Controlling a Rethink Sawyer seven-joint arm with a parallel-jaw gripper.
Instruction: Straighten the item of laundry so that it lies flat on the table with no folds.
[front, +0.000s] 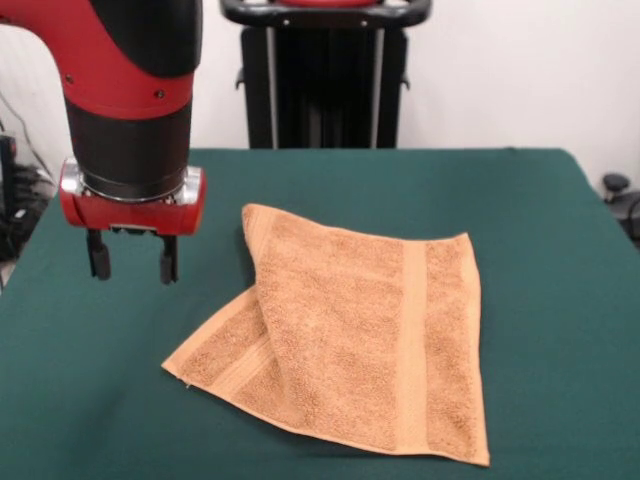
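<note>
While the dark green table (560, 300) fills about the lower two thirds of the front view, the red and black arm (130, 80) comes down over its left part, its thick black wrist section standing nearly upright above a red collar with a silver ring. Behind the table's far edge stands a black pedestal (322, 80) against a pale wall.

The orange-tan towel (370, 350) lies on the felt near the middle and a little to the right, reaching almost to the near edge. It is not flat: its upper left part is folded over, so that a slanting edge runs from the far left corner down toward the middle, and a lower layer sticks out to the left as a pointed flap. A flat woven band runs down the right part, and another shows along the flap.

The gripper (132, 262) hangs just left of the towel, empty, its two black fingers (98, 258) spread apart and pointing down.

No writing or label can be read anywhere.
</note>
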